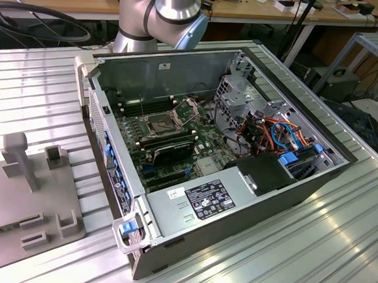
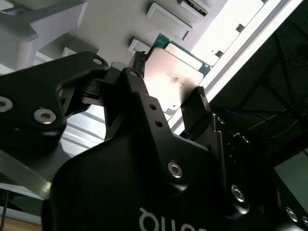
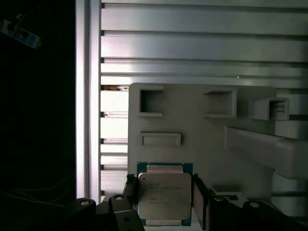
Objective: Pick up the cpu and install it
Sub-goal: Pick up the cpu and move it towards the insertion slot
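**Part.** The cpu (image 3: 164,195) was a flat square chip with a dull metal lid on a thin green board. In both wrist views it sat between the jaws, over a grey fixture plate (image 3: 192,125). The jaws stood narrow, one on each of two opposite edges of the chip, and appeared to grip it. It had cleared the plate.

**Handling.** Treat the cpu (image 2: 171,79) as light, rigid and fragile. The lid is smooth and likely slippery. The hold belongs on the opposite board edges, kept level, because a tilted chip could slip out of a narrow grip. Its underside is probably the delicate face.

**Containers.**
- The fixture plate lay on the ribbed metal desk (image 3: 192,48), close to the desk's edge. One pair of pockets (image 3: 150,101) in view held a memory stick.
- In the exterior view, the computer case (image 1: 180,66) lay open on the desk.
- Inside the case, the square socket (image 1: 158,123) sat on the board with its frame around it.
- Dark memory sticks (image 1: 170,150) lay just beside the socket.
- A power supply (image 1: 205,202) filled the near end of the case.
- Coloured cables (image 1: 274,129) were bundled toward the exterior view's right.
- The arm (image 1: 160,15) rose behind the case.
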`<state>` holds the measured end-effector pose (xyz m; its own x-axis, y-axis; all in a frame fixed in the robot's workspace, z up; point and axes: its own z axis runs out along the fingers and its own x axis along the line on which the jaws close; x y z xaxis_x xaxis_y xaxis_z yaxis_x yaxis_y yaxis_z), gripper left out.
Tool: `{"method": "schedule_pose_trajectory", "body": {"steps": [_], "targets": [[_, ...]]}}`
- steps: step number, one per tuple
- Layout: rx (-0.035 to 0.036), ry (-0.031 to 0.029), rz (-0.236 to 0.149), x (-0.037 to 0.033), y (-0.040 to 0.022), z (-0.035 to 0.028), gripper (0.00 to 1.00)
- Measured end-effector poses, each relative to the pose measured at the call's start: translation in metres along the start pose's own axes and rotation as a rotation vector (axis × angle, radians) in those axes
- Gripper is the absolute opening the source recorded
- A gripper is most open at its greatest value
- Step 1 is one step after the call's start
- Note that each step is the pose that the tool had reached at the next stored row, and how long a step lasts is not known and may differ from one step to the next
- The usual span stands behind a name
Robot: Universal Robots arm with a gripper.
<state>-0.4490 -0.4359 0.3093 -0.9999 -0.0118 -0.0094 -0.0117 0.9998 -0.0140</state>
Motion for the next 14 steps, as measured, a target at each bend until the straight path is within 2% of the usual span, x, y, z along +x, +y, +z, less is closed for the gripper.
{"method": "schedule_pose_trajectory", "body": {"steps": [3,8,14], "targets": [[0.0,0.0,0.0,0.0,0.0,-0.0042,0.55],[0.0,0.0,0.0,-0.0001,-0.0001,-0.0072,0.55],[0.0,0.0001,0.0,-0.0001,-0.0001,-0.0081,0.55]]}}
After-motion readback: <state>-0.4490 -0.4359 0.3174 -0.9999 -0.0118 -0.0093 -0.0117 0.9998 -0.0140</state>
